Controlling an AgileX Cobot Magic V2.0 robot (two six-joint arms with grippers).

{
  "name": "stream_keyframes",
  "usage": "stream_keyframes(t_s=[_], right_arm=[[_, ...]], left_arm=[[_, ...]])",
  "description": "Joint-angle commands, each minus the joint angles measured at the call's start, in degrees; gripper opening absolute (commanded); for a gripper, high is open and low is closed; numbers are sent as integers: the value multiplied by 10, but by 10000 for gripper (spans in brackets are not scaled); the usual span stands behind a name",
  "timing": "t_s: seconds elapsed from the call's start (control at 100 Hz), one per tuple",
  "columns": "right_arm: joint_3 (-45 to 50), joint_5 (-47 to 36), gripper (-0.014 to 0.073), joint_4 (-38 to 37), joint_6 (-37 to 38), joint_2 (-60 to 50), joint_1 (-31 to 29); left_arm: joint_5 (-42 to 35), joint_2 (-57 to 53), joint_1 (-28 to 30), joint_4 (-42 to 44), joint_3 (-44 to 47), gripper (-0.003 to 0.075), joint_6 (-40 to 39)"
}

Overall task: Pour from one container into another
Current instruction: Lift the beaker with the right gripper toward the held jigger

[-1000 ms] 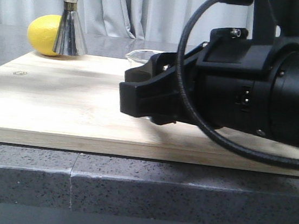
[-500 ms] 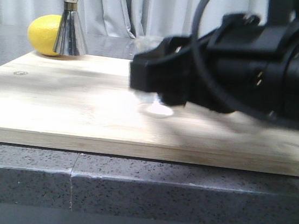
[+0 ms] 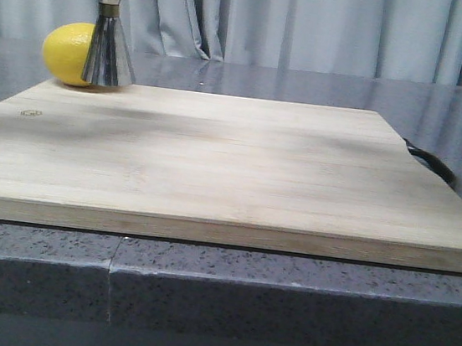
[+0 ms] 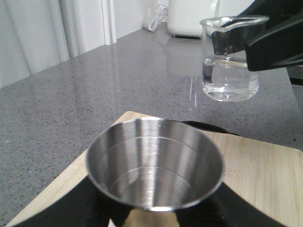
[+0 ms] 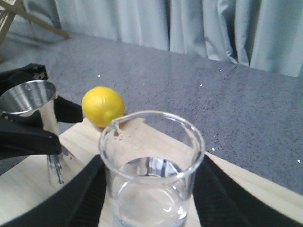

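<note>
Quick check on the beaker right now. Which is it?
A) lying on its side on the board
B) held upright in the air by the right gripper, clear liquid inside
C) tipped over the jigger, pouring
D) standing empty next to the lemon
B: the beaker hangs upright clear of the board in the right gripper, with clear liquid in its lower part; the jigger is empty.

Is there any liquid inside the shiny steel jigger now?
No, the left wrist view shows the shiny steel jigger with a dry, bare inside.
</note>
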Motion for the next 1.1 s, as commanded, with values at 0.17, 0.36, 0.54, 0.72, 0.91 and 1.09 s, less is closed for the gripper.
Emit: stream_keyframes(t_s=[0.17, 0.36, 0.54, 0.72, 0.91, 1.09], right_arm=[[-205, 181, 292, -121, -2, 55, -3], [-316, 269, 292, -147, -63, 118, 21], [-415, 352, 292, -148, -124, 168, 55], [-497, 428, 292, -202, -171, 212, 92], [-540, 466, 292, -272, -209, 242, 123], [-554, 488, 292, -306, -253, 250, 141]], left_arm=[[51, -24, -6, -57, -15, 291, -7], [51, -24, -6, -57, -15, 291, -7], [51, -24, -6, -57, -15, 291, -7], [51, -24, -6, -57, -15, 291, -7], [51, -24, -6, -57, -15, 291, -7], [51, -24, -6, -57, -15, 291, -7]])
